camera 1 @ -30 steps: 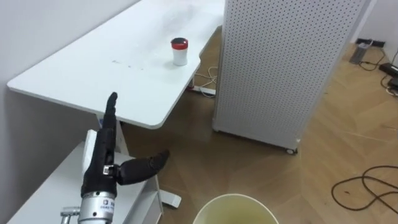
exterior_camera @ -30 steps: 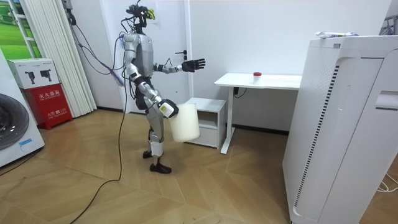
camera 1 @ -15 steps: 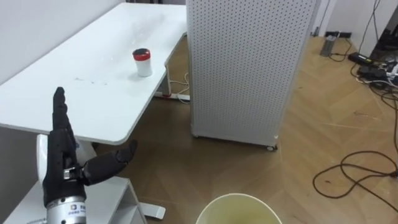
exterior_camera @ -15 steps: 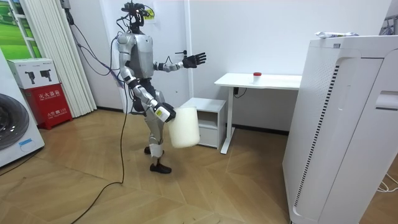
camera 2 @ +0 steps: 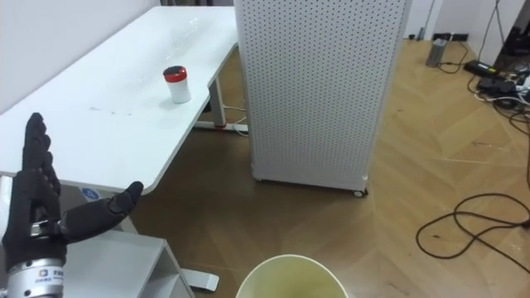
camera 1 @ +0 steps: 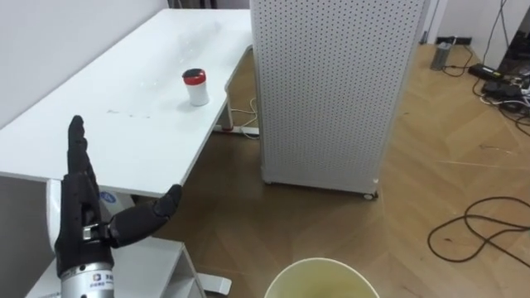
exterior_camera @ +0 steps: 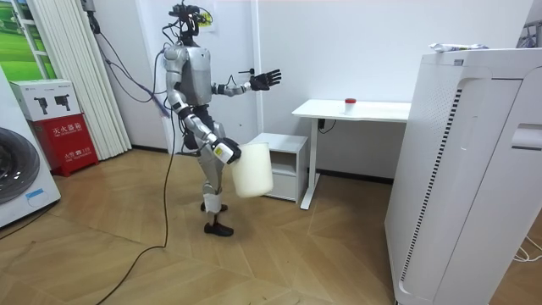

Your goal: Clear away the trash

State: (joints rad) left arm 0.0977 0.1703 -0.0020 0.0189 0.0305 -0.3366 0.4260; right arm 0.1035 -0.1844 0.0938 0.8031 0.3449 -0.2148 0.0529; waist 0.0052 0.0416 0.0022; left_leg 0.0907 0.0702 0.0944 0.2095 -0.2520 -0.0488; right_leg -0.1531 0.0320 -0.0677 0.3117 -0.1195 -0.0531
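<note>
A small white jar with a red lid (camera 1: 195, 86) stands upright on the white desk (camera 1: 124, 132), also seen as jar (camera 2: 175, 84) and jar (exterior_camera: 350, 102). My left hand (camera 1: 83, 207) is raised over the desk's near corner, open, fingers straight and thumb spread, well short of the jar; it appears as left hand (camera 2: 37, 199) and left hand (exterior_camera: 264, 80). A cream bin (exterior_camera: 251, 169) hangs at my right side, my right hand (exterior_camera: 227, 152) at its rim. The bin's rim (camera 1: 323, 277) shows at the bottom edge.
A tall white perforated cabinet (camera 1: 331, 83) stands right of the desk. A low white cabinet (exterior_camera: 284, 165) sits beside me, under the desk's end. Cables (camera 1: 489, 223) lie on the wooden floor at the right. A washing machine (exterior_camera: 21, 182) and a red box (exterior_camera: 63, 135) stand behind me.
The eye view has swung, so the jar and cabinet sit elsewhere in the picture. My left hand stays raised and open. In the room view I have shifted my stance slightly.
</note>
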